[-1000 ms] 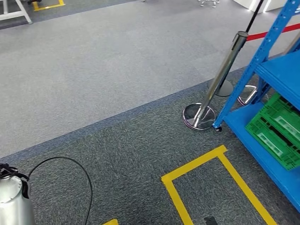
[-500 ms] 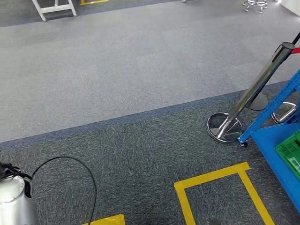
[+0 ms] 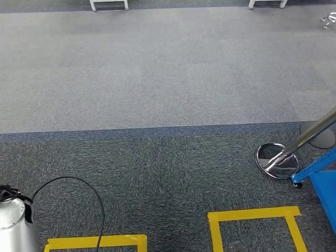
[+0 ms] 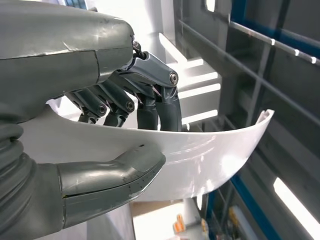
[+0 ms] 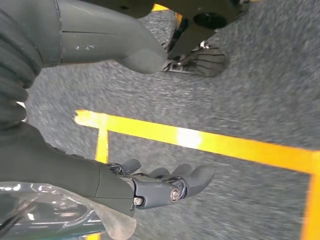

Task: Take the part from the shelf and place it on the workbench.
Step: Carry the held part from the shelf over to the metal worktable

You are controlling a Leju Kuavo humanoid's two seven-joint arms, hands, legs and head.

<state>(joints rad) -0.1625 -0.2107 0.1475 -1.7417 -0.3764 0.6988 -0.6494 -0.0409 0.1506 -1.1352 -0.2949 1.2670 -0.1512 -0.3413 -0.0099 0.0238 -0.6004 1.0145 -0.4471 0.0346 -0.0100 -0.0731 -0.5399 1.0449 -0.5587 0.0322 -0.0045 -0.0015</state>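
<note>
The part [image 4: 211,155] is a thin, curved white panel, and my left hand [image 4: 124,130] grips it with the thumb on one face and the dark fingers on the other. The silver forearm of my left arm [image 3: 13,223] comes into the head view at the bottom left, with a black cable looping from it. My right hand [image 5: 151,185] hangs over the carpet with its fingers apart and nothing in it. A corner of the blue shelf [image 3: 324,184] stands at the right edge of the head view.
Yellow tape squares [image 3: 253,223] mark the dark carpet in front of me. A chrome barrier post [image 3: 301,139] leans on its round base [image 3: 277,160] by the shelf. White furniture legs [image 3: 108,5] stand at the far side of the lighter carpet.
The whole head view has swung left: the blue shelf and green crates slid out to the right edge, and the far white legs came into view. My left forearm stays put.
</note>
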